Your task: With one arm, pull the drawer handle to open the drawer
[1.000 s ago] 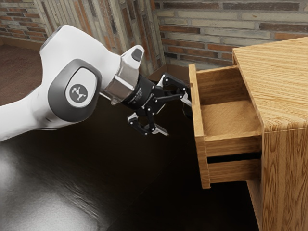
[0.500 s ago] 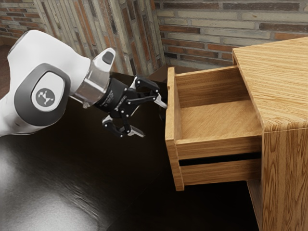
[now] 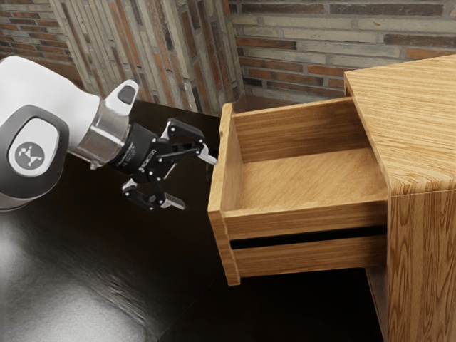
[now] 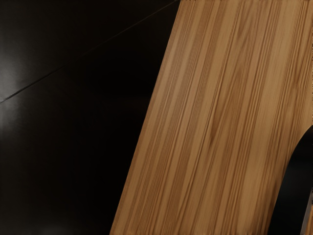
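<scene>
The wooden drawer (image 3: 299,178) stands pulled far out of the cabinet (image 3: 417,135), and its inside is bare. Its front panel (image 3: 219,192) faces the exterior view's left, so the handle on that face is hidden. My black gripper (image 3: 192,182) is right at that panel with its fingers spread wide: the upper fingertip (image 3: 207,157) reaches the panel's front near its top, and the lower fingertip (image 3: 175,205) hangs apart from the wood. Close under my hand, the wrist view has the panel's grain (image 4: 220,122).
The cabinet rests on a dark glossy floor (image 3: 107,285), with a brick wall (image 3: 306,43) behind it. Wood under the dark gap in the drawer's side is pulled out along with it. A dark curved shape (image 4: 301,186) is at the wrist view's corner.
My arm has drawn back toward the exterior view's left, and the drawer has slid out with it, from part open to far out. The fingers stay spread.
</scene>
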